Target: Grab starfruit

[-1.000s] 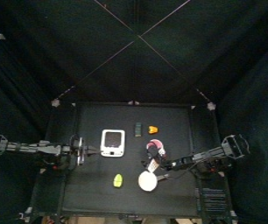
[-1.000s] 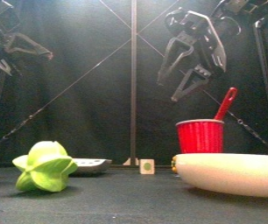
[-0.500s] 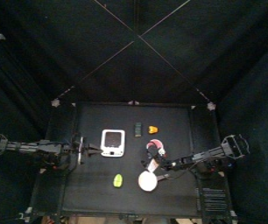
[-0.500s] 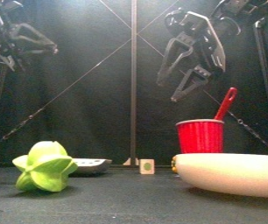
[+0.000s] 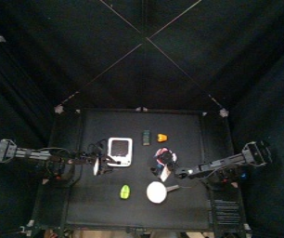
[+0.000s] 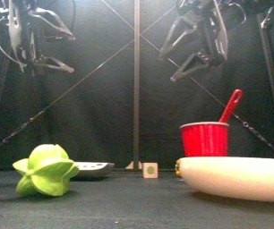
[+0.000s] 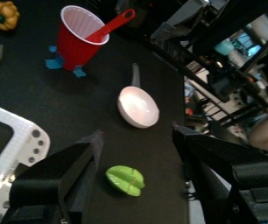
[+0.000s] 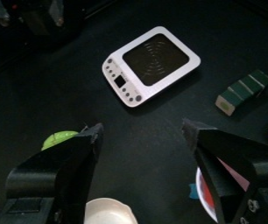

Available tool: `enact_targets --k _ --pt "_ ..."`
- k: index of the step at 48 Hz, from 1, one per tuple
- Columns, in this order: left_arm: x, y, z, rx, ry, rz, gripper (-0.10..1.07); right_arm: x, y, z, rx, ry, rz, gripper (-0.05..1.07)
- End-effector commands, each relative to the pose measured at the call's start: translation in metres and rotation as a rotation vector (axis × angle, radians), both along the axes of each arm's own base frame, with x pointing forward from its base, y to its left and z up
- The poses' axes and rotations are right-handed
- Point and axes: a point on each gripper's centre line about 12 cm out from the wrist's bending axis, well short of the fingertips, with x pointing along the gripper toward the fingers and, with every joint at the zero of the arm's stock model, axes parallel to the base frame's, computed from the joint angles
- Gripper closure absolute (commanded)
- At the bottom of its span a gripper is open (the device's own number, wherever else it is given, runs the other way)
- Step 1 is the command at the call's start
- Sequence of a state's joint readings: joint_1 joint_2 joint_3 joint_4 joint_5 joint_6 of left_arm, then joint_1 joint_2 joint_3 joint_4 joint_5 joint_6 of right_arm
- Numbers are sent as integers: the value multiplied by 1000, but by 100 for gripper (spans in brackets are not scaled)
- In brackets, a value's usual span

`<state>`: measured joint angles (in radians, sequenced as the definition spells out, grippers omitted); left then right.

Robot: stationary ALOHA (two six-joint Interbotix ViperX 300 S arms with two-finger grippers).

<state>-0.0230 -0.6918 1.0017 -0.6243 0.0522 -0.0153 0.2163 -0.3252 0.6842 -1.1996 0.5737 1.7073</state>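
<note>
1. The starfruit [image 5: 124,191] lies on the black table [image 5: 95,125] near its front edge, just beside the white round disc [image 5: 156,191], on the side toward the left arm. Nothing touches or covers it, so I judge it free to be taken from above.
2. The left gripper [image 7: 139,147] hangs above the table with its jaws spread wide and empty. In its wrist view the starfruit [image 7: 124,178] lies between the two jaws, but the gripper is still high and tilted, not lined up for the grab.
3. The right gripper [image 8: 148,144] hangs on the disc's other side, jaws apart and holding nothing. It is moving at the same time as the left arm.
4. The red cup [image 6: 204,139] stands behind the disc and holds a red spoon [image 6: 232,103], whose handle leans out over the rim. Whether anything else is inside cannot be seen.
</note>
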Motion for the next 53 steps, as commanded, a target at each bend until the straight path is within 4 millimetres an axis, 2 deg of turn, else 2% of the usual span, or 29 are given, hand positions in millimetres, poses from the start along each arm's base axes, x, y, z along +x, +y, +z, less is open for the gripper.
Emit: enact_targets --k 1,6,13,22,25,34,44,47,53 --pt "7 0 22 -95 -49 27 2 -10 -10 16 -16 -53 -9 2" --pt "12 -1 42 -207 -93 51 2 -25 -21 24 -20 -89 -27 2" --pt "18 -2 72 -216 -164 42 2 -44 -28 31 -38 -128 -23 2" --pt "23 -2 132 -127 -358 42 2 -61 -31 37 -93 -175 7 2" --pt "23 -6 142 -91 -411 39 2 -63 -30 37 -106 -180 21 2" --pt "22 -12 150 -72 -530 78 1 -64 -30 33 -137 -174 49 2" --pt "9 -3 159 20 -811 230 1 -66 -34 32 -146 -173 41 2" --pt "9 -2 156 -38 -799 239 2 -69 -34 32 -148 -175 43 2" --pt "16 -7 143 -189 -628 190 2 -74 -35 32 -148 -184 43 2"
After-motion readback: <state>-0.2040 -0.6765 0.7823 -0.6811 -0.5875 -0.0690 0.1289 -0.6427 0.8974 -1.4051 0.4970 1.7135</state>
